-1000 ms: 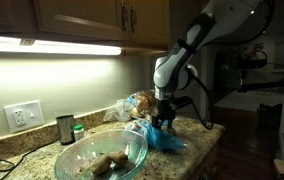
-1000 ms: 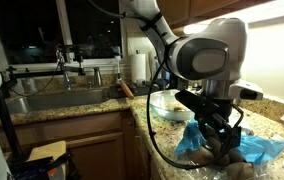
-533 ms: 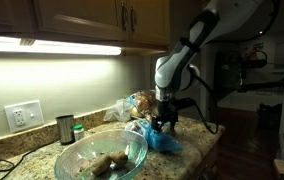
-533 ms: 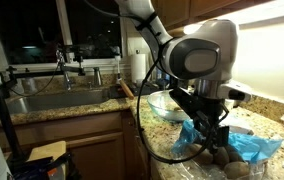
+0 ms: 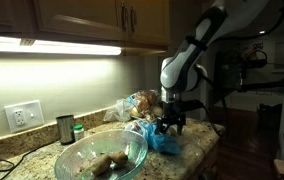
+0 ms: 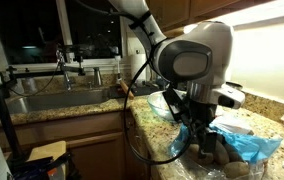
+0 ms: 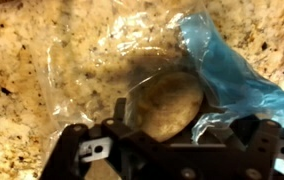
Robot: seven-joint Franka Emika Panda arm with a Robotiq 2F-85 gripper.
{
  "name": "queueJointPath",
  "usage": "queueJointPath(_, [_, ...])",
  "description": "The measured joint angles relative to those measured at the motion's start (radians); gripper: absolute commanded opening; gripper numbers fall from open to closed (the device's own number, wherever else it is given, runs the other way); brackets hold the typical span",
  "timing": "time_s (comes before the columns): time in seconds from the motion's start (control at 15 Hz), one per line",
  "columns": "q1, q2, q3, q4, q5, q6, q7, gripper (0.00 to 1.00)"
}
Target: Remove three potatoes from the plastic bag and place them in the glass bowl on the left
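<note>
Bowl: glass bowl (image 5: pixel 77 152) on the granite counter (image 5: pixel 200 148), potatoes (image 5: pixel 104 163) inside.
Gripper: gripper (image 5: pixel 169 127) low over the blue plastic bag (image 5: pixel 165 143), jaws wide.
Cup: dark metal cup (image 5: pixel 65 128) near the wall.

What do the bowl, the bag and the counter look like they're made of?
Bowl: clear glass, probably; the potatoes inside show through its glossy wall.
Bag: thin plastic film, part clear, part blue, crinkled and shiny.
Counter: speckled tan and dark stone, likely polished granite.
</note>
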Motion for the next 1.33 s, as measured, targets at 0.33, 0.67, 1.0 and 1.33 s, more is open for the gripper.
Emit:
queueJointPath(0.33, [-0.011,0.0,-0.022,-0.022,0.024,0.005,0.001,1.0])
queueJointPath(0.67, [-0.017,0.0,-0.034,-0.022,0.033,0.012,0.0,1.0])
queueJointPath(1.0, [-0.017,0.011,-0.036,-0.022,0.035,0.038,0.0,1.0])
queueJointPath(1.33, [-0.016,0.017,-0.024,-0.019,0.064,0.066,0.0,1.0])
